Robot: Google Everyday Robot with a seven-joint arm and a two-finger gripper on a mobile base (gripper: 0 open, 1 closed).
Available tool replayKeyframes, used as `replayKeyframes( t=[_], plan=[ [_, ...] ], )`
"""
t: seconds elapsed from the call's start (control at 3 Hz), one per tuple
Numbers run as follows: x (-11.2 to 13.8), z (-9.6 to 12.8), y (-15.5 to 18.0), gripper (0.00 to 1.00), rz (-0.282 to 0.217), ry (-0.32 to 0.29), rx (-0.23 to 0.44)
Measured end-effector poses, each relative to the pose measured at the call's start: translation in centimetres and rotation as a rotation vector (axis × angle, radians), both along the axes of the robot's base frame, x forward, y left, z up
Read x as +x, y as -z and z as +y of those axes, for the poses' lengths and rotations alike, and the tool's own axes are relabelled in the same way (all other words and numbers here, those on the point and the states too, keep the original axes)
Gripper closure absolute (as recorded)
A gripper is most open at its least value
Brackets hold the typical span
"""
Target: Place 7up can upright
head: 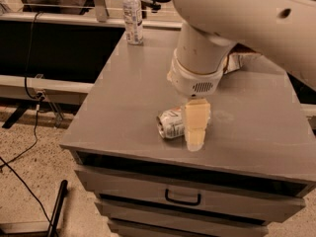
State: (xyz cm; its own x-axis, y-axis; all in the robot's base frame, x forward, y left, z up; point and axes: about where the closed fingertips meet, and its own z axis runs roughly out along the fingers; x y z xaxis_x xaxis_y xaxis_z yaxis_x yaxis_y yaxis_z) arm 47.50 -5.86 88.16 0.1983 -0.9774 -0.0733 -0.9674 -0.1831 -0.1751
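The 7up can point(170, 123) lies on its side on the grey cabinet top point(123, 98), near the front edge, its end facing front-left. My gripper point(196, 127) hangs from the large white arm directly over the can's right half. One cream finger point(196, 122) shows in front of the can and hides its right part. The fingertip is still well above the tabletop.
A clear plastic water bottle point(133, 15) stands upright at the back left of the top. A chip bag point(241, 59) lies at the back right, mostly hidden behind the arm. Drawers with a handle point(182, 198) are below. Cables run over the floor at left.
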Motion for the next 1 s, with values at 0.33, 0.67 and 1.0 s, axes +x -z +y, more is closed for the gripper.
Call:
replayKeyframes(
  t=[0.33, 0.67, 1.0],
  plan=[
    [0.3, 1.3, 2.3, 0.00, 0.009, -0.021, -0.010],
    [0.2, 2.1, 3.3, 0.27, 0.003, -0.030, -0.009],
    [0.0, 2.9, 3.3, 0.51, -0.008, -0.041, -0.005]
  ],
)
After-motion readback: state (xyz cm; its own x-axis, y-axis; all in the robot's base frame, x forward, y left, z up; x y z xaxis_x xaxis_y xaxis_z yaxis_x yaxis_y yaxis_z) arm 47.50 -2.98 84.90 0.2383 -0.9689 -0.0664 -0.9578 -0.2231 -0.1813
